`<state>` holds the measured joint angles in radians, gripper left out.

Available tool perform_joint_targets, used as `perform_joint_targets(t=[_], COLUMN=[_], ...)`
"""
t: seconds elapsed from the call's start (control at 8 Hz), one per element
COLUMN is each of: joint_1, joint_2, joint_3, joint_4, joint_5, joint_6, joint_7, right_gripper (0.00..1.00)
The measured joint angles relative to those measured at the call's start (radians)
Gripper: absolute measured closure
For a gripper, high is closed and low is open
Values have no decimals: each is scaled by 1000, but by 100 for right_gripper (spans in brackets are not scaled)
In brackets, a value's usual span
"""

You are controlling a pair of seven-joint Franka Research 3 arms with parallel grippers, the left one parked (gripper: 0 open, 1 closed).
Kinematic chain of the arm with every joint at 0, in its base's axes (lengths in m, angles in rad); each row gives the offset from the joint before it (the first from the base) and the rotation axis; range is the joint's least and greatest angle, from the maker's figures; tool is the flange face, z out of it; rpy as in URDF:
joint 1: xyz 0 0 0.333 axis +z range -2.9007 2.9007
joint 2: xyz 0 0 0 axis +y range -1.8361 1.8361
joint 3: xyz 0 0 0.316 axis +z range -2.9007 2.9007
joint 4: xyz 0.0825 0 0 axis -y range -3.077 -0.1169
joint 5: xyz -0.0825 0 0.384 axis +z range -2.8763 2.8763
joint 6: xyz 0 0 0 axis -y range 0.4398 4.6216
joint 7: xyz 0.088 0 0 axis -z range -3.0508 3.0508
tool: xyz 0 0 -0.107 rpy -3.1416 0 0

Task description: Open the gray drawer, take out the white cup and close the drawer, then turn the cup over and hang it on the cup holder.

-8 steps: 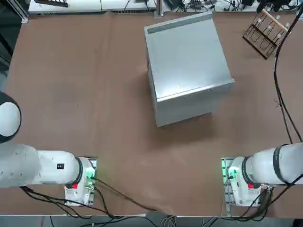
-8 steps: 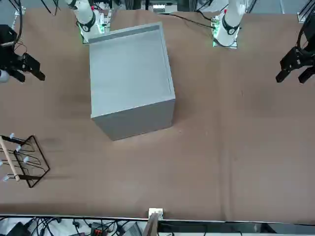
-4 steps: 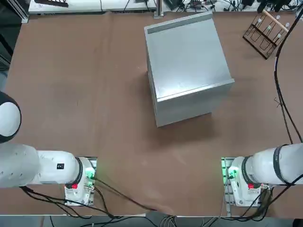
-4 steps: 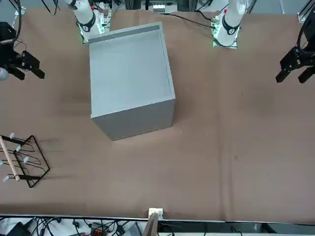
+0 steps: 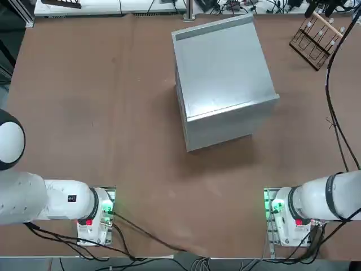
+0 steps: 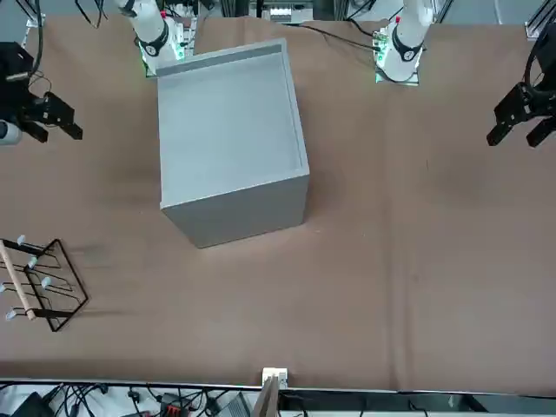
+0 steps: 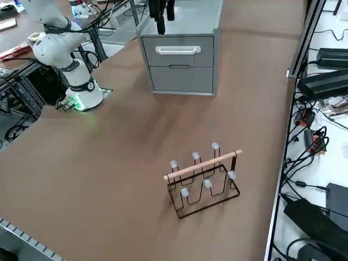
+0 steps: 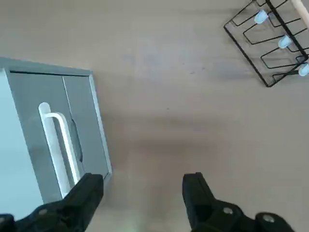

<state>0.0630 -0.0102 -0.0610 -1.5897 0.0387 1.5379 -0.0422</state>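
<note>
The gray cabinet (image 5: pixel 223 73) stands at the table's far middle. Its gray drawer (image 7: pixel 178 50), fronted by a white bar handle (image 8: pixel 58 145), is shut. The white cup is hidden. At the far right corner stands the cup holder (image 5: pixel 317 38), dark wire with a light wooden bar (image 7: pixel 204 163), and nothing hangs on it. My right gripper (image 6: pixel 54 130) hovers high above the table on the cabinet's handle side, between cabinet and cup holder (image 8: pixel 270 43). Its black fingers (image 8: pixel 87 193) stand wide open with nothing between them.
Both arm bases with green lights (image 5: pixel 282 217) sit at the near edge. A black cable (image 5: pixel 335 113) runs along the right side of the table. The parked left gripper (image 6: pixel 521 117) hangs over the opposite side. Brown table surface (image 5: pixel 113 113) lies bare left of the cabinet.
My right gripper has drifted slightly above the table, still open. The cabinet and cup holder have not moved.
</note>
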Motion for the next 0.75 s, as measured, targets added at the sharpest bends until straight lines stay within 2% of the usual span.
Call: perform_joint_targets(t=[0.38, 0.75], joint_1=[2, 3], joint_2=[2, -7], joint_3=[0, 0], joint_4=[-58, -181], joint_5=[71, 119], joint_6=[65, 161], joint_7=[6, 4], right_gripper=[0, 0])
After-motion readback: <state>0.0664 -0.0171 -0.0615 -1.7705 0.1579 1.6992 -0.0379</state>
